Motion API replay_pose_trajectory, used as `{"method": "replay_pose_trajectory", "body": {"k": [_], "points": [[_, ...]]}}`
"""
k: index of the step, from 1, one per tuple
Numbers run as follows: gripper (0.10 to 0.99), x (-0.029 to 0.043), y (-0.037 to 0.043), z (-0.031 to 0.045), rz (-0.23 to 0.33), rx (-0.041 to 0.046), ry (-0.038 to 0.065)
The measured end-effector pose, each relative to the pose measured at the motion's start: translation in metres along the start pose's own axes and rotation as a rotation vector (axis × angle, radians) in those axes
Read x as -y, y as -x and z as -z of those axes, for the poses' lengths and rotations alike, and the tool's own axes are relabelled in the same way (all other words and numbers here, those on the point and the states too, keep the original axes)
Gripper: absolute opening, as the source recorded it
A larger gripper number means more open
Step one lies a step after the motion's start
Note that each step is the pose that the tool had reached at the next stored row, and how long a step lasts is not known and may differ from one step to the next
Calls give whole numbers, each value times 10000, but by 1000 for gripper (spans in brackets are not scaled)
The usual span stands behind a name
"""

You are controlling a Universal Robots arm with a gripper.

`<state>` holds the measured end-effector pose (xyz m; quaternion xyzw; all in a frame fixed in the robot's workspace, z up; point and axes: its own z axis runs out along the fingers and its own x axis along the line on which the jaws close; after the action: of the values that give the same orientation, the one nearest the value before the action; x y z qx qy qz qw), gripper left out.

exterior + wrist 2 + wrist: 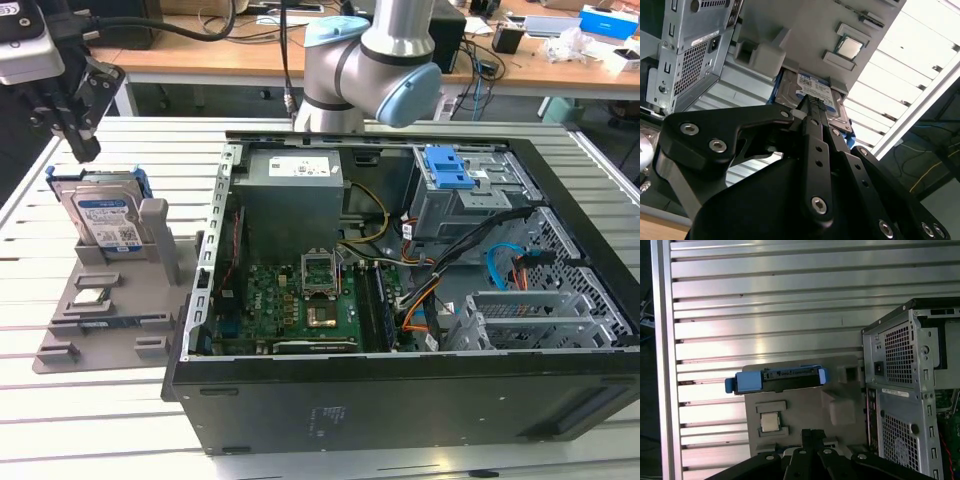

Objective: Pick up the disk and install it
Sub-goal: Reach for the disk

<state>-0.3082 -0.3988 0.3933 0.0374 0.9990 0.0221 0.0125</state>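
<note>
The disk (108, 218), a silver drive with a white-and-blue label in a blue carrier frame, stands on edge in a grey holder (62, 330) at the exterior view's left. My gripper (85, 150) hangs just above the disk's top edge, apart from it, with its black fingers shut together and nothing between them. In the second wrist view the fingertips (809, 101) point at the disk's label (815, 86). The first wrist view looks down on the disk's blue top edge (775, 380), beyond the gripper (812, 432).
A small square silver processor chip (90, 296) lies in the holder in front of the disk. The open computer case (200, 330) fills the exterior view's right, with a grey drive cage and blue latch (452, 170) at its back. The slatted metal table (100, 430) surrounds both.
</note>
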Motion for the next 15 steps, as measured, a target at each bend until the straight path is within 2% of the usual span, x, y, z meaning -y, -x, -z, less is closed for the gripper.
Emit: {"method": "replay_pose_trajectory", "body": {"k": [15], "points": [[102,11,-148,4,0,0,0]]}}
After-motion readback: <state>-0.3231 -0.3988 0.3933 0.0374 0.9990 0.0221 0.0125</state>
